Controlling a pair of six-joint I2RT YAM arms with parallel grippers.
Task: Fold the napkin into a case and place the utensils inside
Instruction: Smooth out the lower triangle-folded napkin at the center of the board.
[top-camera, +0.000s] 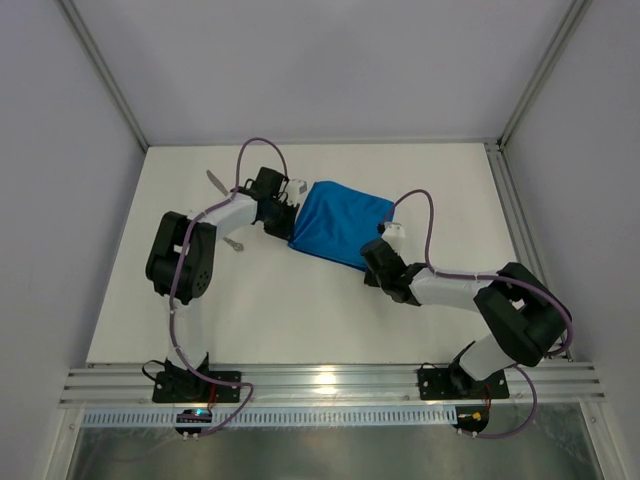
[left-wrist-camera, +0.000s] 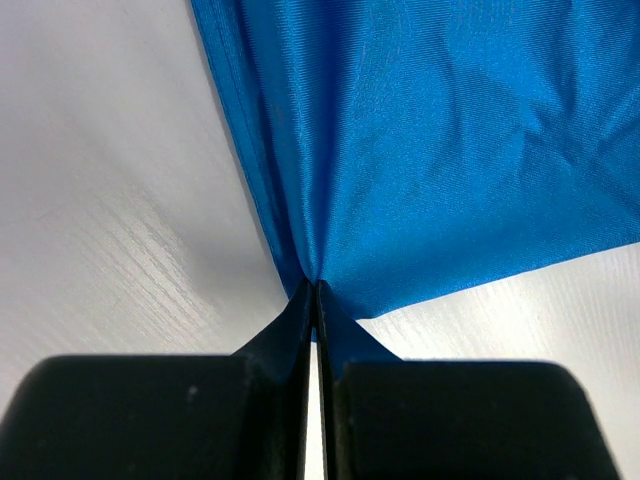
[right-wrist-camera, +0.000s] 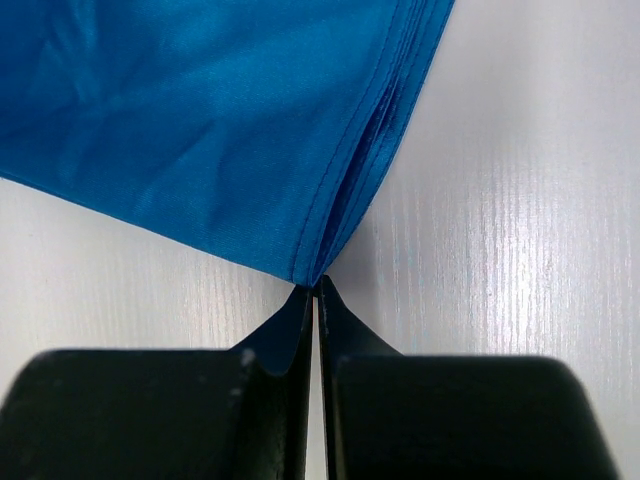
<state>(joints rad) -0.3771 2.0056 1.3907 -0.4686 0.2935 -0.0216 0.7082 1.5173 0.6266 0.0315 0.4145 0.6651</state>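
Left end effector (left-wrist-camera: 316, 300) and right end effector (right-wrist-camera: 314, 295) each clamp a corner of the napkin (top-camera: 340, 225), folded on the bench (top-camera: 300, 310) between them, long axis arm-to-arm; utensils (top-camera: 216, 183) left of it, nearer left arm.

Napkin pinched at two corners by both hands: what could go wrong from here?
Left hand and right hand each grip only a corner tip of the napkin; the shiny cloth may slip out if pulled. The utensils lie right by the left arm, so a swing could knock them.
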